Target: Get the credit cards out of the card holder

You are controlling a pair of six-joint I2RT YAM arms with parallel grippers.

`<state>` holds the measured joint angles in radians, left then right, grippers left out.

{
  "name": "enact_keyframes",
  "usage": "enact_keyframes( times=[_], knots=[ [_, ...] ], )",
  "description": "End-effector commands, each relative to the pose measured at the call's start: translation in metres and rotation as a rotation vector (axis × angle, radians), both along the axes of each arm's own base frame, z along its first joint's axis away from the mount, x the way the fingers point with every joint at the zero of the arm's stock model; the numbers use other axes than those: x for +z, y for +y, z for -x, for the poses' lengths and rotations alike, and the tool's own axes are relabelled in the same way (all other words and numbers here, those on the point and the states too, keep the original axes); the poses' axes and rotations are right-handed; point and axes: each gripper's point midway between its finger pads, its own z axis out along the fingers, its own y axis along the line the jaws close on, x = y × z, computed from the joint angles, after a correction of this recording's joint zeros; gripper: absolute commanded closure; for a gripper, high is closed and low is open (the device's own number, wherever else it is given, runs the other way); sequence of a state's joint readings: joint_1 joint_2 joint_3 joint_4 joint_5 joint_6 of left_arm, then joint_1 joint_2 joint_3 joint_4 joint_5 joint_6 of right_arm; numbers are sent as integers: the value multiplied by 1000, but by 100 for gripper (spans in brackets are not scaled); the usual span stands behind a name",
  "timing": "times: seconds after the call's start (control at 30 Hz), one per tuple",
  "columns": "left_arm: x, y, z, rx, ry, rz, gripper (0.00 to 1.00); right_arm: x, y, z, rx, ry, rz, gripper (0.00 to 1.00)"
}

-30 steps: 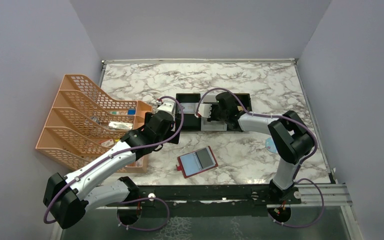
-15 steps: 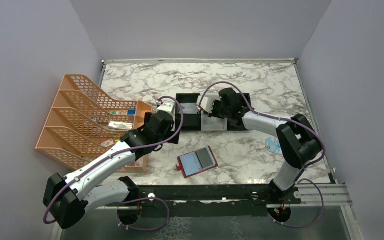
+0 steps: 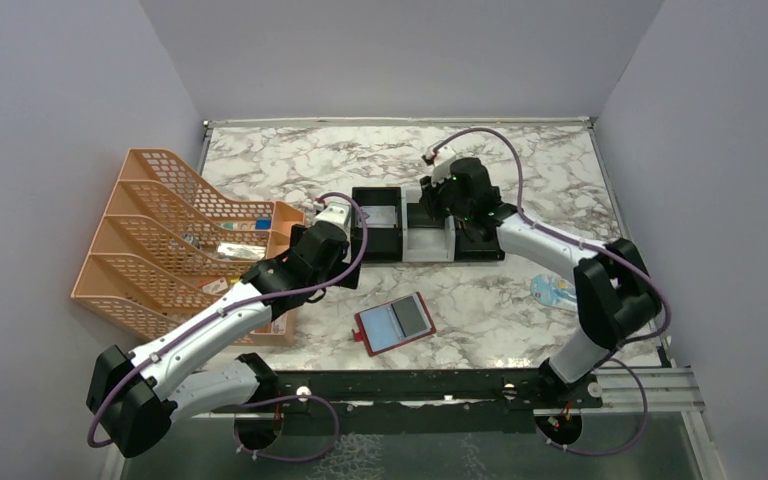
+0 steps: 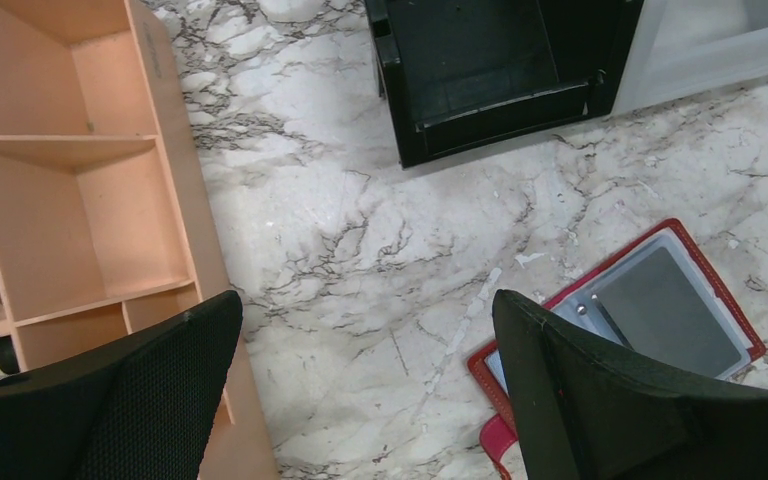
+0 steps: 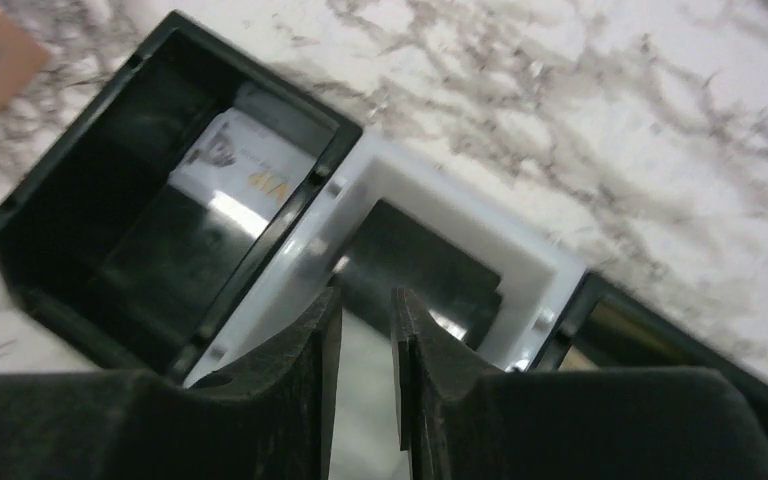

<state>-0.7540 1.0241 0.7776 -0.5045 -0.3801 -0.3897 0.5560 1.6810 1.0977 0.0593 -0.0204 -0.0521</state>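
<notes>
The card holder lies open and flat on the marble worktop, close to the near edge and about midway along it, with its red border and inner panels facing up. It lies clear of both arms.

The left tool hangs above the worktop between the orange file rack along the left edge and the tray at the middle. Its 2 fingers are spread wide with nothing between them, and the wrist view shows the card holder below its right finger.

The right tool is over the tray's white middle compartment. Its fingers are parted by only a narrow slit and hold nothing that shows.

3 credit cards lie in the tray: a silvery-white card in the left black compartment, a black card in the white one, and a gold card in the right black one, partly hidden.

A light-blue packet lies near the right edge.
</notes>
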Motion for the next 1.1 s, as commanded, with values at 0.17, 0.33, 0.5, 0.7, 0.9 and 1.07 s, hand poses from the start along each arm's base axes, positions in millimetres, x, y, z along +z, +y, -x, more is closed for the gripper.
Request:
enact_keyframes(
  times=[0.17, 0.33, 0.5, 0.7, 0.9, 1.07],
  knots=[
    [4, -68, 20, -124, 151, 346, 1, 14, 17, 100, 69, 331, -396, 74],
    [-3, -99, 40, -175, 257, 550, 1, -2, 29, 158, 201, 544, -528, 72],
    [-9, -119, 54, -174, 340, 746, 4, -25, 25, 190, 209, 656, -606, 64],
    [-27, -128, 66, -111, 389, 808, 11, -46, 20, 206, 211, 742, -565, 64],
    [-49, -140, 74, -33, 414, 807, 23, -60, 15, 216, 194, 794, -542, 65],
    [-71, -134, 79, 52, 435, 827, 34, -74, 10, 228, 191, 849, -522, 66]
  ],
)
